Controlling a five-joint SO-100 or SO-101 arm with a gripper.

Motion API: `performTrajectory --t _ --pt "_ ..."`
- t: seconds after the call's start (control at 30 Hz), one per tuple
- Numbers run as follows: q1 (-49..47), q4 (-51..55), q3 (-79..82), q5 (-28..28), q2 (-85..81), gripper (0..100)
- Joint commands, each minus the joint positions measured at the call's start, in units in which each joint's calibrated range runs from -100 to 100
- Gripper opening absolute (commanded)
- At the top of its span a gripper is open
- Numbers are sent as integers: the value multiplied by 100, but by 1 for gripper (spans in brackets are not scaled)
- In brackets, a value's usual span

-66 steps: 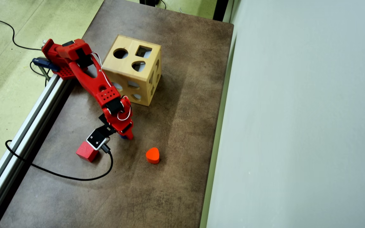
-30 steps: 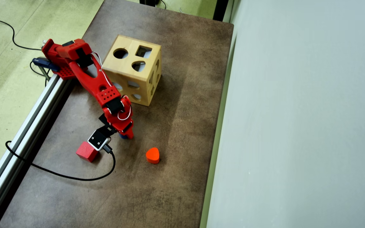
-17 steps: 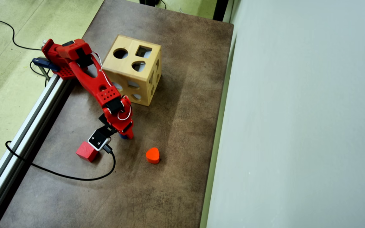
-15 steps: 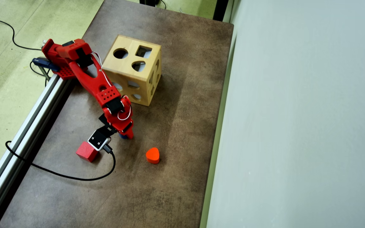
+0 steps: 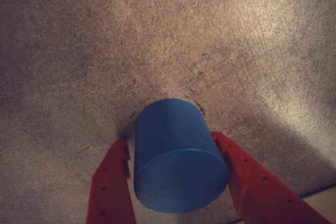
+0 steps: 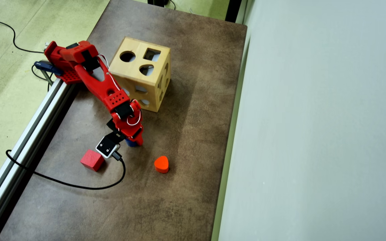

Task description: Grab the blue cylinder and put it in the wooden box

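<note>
The grab isn't done yet: the red two-finger gripper (image 5: 176, 153) is open around the small blue cylinder (image 5: 177, 156), a finger (image 5: 113, 182) on either side, low over the brown table (image 5: 79, 51). Next (my guess) comes closing the fingers, then a lift towards the round hole atop the light-wood box (image 6: 139, 77), standing nearby.

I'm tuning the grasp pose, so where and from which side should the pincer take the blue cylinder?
Grip the blue cylinder across its curved side wall, coming down from above with one finger on each side, as the pincer stands in the wrist view. It stands on a flat end on the table, so opposite points of the wall give likely steadier contact.
</note>
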Motion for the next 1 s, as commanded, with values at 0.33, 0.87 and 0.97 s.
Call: performTrajectory --t 0.33,0.87,0.97 --pt "52 -55 -127 15 -528 14" --pt "52 26 -110 -10 -1029 14" --pt "52 26 -110 -10 -1038 14"
